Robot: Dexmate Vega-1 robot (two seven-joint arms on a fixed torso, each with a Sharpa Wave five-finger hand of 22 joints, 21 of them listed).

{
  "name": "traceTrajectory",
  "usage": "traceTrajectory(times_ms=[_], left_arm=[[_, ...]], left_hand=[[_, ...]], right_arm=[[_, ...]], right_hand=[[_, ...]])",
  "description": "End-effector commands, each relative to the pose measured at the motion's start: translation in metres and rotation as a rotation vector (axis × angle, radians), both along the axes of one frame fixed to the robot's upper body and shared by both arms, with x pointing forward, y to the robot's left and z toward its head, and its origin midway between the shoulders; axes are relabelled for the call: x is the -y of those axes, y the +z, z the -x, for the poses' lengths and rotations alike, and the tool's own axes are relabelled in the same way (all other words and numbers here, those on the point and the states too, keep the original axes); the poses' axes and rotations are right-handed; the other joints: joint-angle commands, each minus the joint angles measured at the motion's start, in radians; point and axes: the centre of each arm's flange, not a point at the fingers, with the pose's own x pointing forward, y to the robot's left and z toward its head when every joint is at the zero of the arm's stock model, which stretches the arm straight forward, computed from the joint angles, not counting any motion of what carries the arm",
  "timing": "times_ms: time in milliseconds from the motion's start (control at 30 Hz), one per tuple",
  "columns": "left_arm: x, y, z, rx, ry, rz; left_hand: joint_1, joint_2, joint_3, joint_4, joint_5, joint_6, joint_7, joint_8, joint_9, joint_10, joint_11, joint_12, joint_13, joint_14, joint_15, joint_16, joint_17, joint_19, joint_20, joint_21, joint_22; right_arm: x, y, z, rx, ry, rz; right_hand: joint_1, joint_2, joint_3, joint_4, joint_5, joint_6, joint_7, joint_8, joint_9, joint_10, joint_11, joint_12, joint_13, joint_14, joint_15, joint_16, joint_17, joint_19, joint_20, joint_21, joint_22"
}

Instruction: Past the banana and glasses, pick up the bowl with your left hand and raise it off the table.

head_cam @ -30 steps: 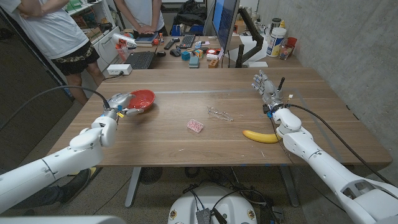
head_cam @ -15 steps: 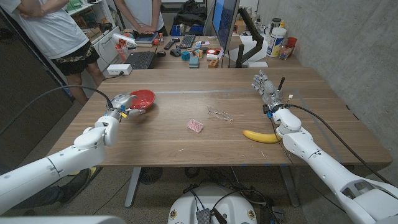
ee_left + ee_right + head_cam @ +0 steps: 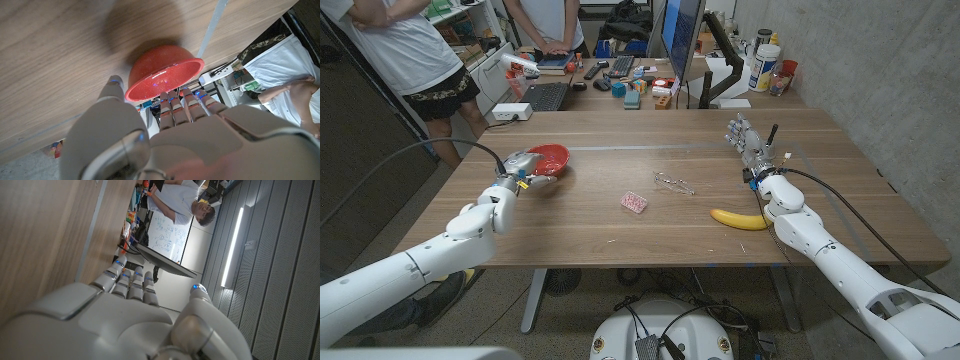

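Partly hidden, left hand (image 3: 516,166) fingers (image 3: 172,102) are open at the bowl's (image 3: 549,158) rim; right hand (image 3: 748,140) released.

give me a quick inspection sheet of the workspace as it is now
surface: wooden table, a pale tape line across its far part
job's things: red bowl on the table at the left hand, a shadow under it in the left wrist view; banana and glasses lie on the table
clutter: small pink packet mid-table
hands: left hand is open at the bowl's rim; right hand holds nothing, fingers apart
cables: black cable at each wrist
surroundings: desk behind with keyboard, monitor and small items; two people standing at far left
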Motion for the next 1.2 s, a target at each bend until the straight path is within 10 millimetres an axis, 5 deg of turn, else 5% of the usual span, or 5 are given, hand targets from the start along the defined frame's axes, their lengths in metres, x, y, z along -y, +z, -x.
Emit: traceTrajectory(times_ms=[33,1200], left_arm=[[0.004,-0.004,-0.011,-0.009,-0.014,0.012],[-0.002,-0.013,-0.022,-0.048,-0.001,0.021]], left_hand=[[0.006,-0.005,-0.005,-0.002,0.011,0.008,-0.003,0.008,0.001,0.012,0.000,0.008,0.002,0.009,-0.026,0.006,0.002,0.004,-0.004,0.000,0.003],[0.008,-0.002,-0.008,0.001,0.014,0.012,-0.001,0.006,0.001,0.013,0.000,0.005,0.003,0.012,-0.027,0.004,0.003,0.005,-0.003,0.000,0.003]], right_arm=[[0.000,-0.003,-0.002,-0.006,0.000,-0.004],[0.000,-0.008,-0.007,-0.022,-0.006,-0.009]], right_hand=[[-0.007,0.005,-0.005,0.001,0.005,0.004,-0.007,0.004,0.004,0.009,-0.002,-0.002,0.006,0.007,0.002,0.003,0.003,0.007,0.000,0.005,0.003],[-0.008,0.006,-0.008,0.002,0.005,0.004,-0.007,0.004,0.004,0.009,0.000,-0.002,0.006,0.007,0.003,0.003,0.003,0.007,0.001,0.005,0.003]])
